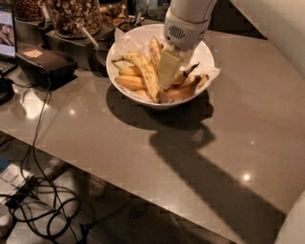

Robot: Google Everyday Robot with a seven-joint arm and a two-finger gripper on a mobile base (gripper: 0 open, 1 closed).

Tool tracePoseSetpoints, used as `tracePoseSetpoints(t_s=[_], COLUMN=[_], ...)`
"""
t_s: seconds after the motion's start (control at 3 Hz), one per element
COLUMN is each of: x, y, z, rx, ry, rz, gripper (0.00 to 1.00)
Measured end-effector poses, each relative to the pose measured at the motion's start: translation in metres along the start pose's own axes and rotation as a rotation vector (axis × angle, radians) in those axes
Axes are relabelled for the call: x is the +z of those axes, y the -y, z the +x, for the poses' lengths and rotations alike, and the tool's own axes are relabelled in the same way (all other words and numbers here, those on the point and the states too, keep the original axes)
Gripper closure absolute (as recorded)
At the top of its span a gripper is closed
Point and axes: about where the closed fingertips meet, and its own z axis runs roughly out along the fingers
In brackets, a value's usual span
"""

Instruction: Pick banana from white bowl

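The white bowl, lined with crinkled white paper, stands at the back of the grey table. It holds several bananas. The long, freckled yellow banana lies across its left half, dark stem towards the left. Shorter orange-yellow bananas lie beside it. My gripper reaches down into the middle of the bowl from above, right next to the long banana's right side. Its white wrist hides part of the bowl's far side.
Glass jars of nuts stand behind the bowl at the left. A black box and a screen sit on the far left. Cables lie on the floor beyond the table's front edge.
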Motion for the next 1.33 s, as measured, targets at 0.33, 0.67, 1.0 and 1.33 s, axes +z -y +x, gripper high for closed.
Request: tracePoseSetpoints(t_s=[0.33, 0.67, 1.0, 1.33], x=[0.0063, 0.0122, 0.0154, 0.0117], y=[0.0016, 0.003, 0.0037, 0.0032], z=[-0.0004, -0.0001, 0.0016, 0.0049], rx=[0.007, 0.01, 0.021, 0.012], ry=[-0.01, -0.017, -0.025, 0.0], rz=[-0.005, 0.005, 0.024, 0.037], gripper=[0.41, 0.6, 0.84, 1.0])
